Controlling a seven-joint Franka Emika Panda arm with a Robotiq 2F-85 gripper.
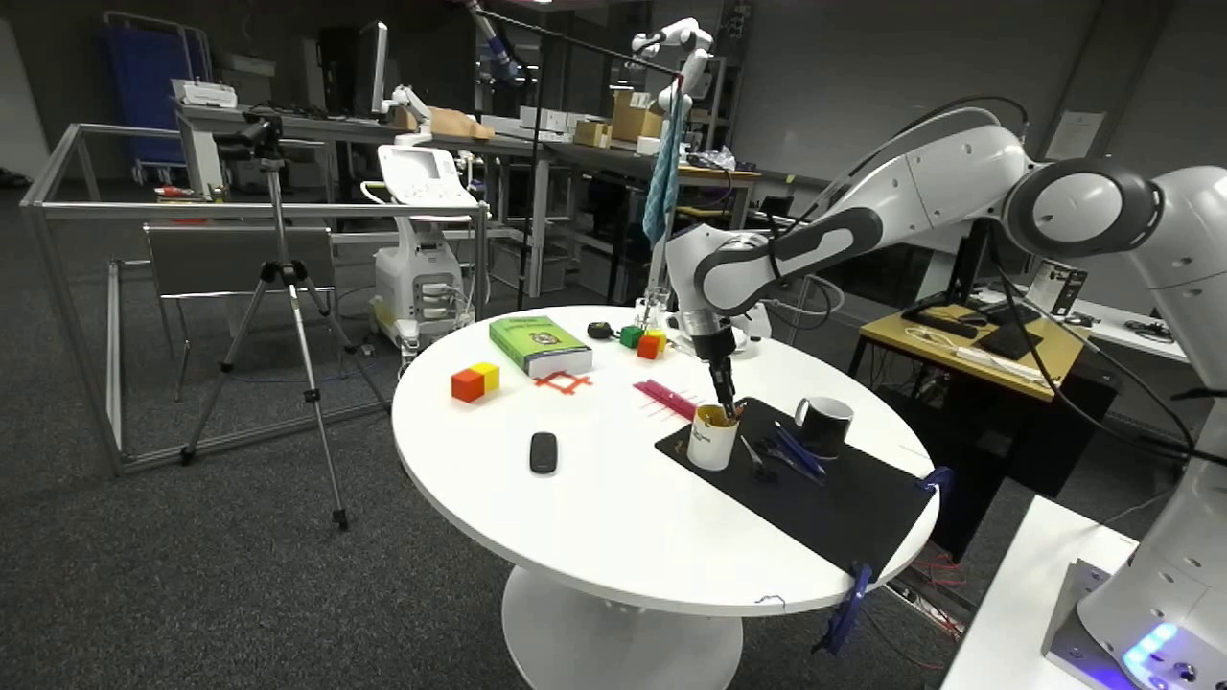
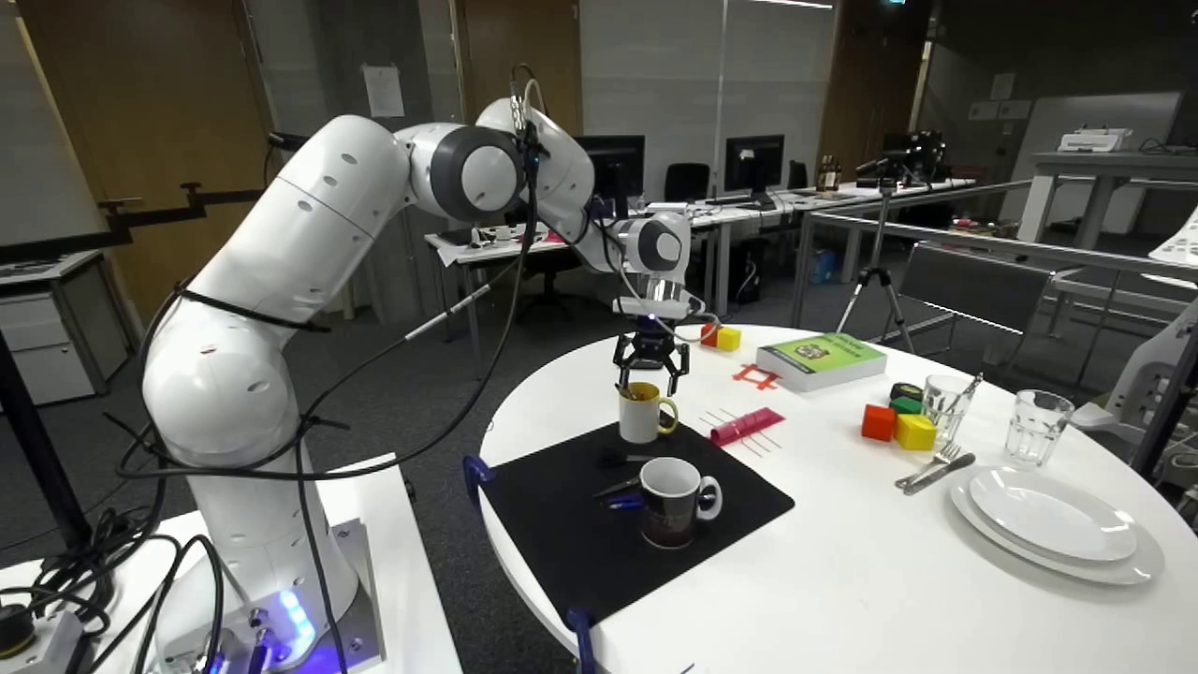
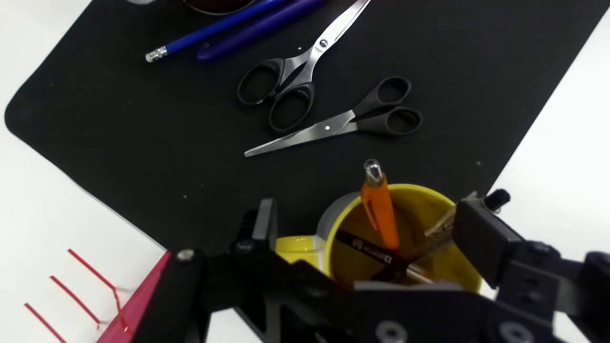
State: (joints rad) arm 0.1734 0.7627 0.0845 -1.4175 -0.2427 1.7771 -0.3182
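**Observer:** State the gripper position.

**Operator:** From my station, I see the gripper (image 2: pixel 648 386) directed downward at the white mug (image 2: pixel 640 419). In both exterior views, its fingertips are near the mug's rim.

**Observer:** State the jaw condition.

**Operator:** The jaws are spread wide. In the wrist view, one finger is near the yellow handle (image 3: pixel 300 244); the other overlaps the opposite rim. I cannot tell whether that finger touches the mug or its contents.

**Observer:** Identify the mug's contents.

**Operator:** The interior is yellow. An orange pen (image 3: pixel 381 209) leans inside, its metal end above the rim. A black strip (image 3: pixel 367 247), lettered HUAWEI, lies lower. Further items are blurred or partly hidden by the gripper.

**Observer:** List the adjacent items.

**Operator:** The mug is upright on the black mat (image 2: pixel 571 534), near one edge. I count two pairs of scissors on the mat, one long-bladed (image 3: pixel 320 47), one nearer the mug (image 3: pixel 329 127). A blue pencil (image 3: pixel 214 29) and a blue pen (image 3: pixel 261 29) lie side by side, next to the dark mug (image 2: pixel 668 524).

**Observer:** And beyond the mat?

**Operator:** A pink strip (image 2: pixel 746 426) lies just beside it on the white table (image 2: pixel 842 580). The green book (image 2: pixel 824 360) rests farther off.
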